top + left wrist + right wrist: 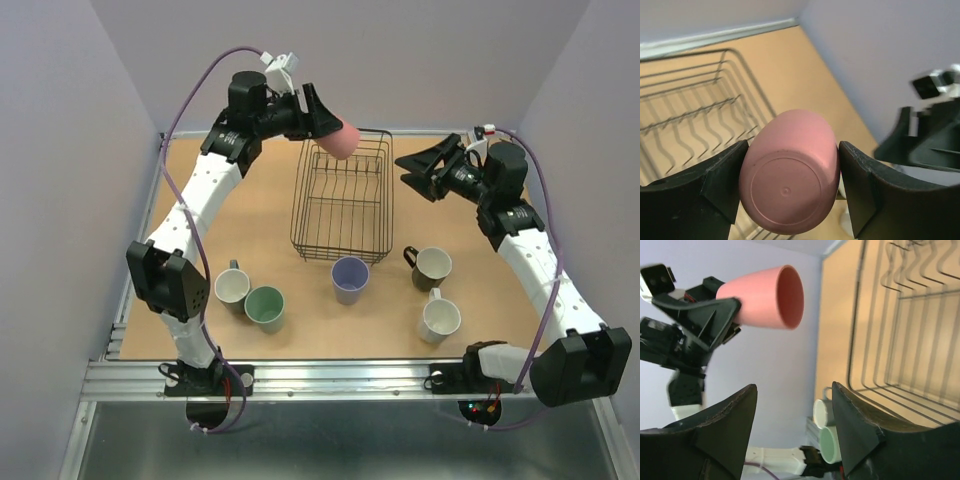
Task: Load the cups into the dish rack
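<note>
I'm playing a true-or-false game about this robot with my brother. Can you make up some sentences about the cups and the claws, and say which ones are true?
1. The left claw is holding the pink cup. True.
2. Three cups sit inside the dish rack. False: no cup is in the rack yet.
3. The right claw is open and holds nothing. True.
4. The lavender cup is lying on its side. False: it stands upright on the table, just in front of the rack.
5. The pale green cup stands right beside the white mug. True.
</note>
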Controlling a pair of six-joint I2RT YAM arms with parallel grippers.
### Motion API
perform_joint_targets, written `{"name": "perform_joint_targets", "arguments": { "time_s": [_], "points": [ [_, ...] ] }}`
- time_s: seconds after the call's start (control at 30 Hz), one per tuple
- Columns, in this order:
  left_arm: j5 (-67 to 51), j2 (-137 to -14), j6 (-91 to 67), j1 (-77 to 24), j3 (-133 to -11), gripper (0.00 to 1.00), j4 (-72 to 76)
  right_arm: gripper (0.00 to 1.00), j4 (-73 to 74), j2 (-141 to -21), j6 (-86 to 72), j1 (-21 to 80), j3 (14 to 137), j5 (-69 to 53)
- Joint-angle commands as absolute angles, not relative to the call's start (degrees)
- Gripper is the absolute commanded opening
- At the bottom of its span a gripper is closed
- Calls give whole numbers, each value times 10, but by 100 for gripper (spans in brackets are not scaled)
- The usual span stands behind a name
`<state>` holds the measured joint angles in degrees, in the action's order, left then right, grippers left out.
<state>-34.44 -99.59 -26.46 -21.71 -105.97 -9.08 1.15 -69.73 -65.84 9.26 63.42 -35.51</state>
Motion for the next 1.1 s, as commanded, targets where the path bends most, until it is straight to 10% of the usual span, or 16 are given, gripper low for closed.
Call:
{"name": "perform_joint_targets", "arguments": {
  "time_s": [0.0, 1.07],
  "points": [
    [-212, -1011, -148, -233, -1096, 0, -214, 66, 162, -659, -566, 88, 628, -308],
    [147, -1131, -119, -343, -926, 0, -84, 67, 350, -630, -468, 86, 658, -223]
  ]
}}
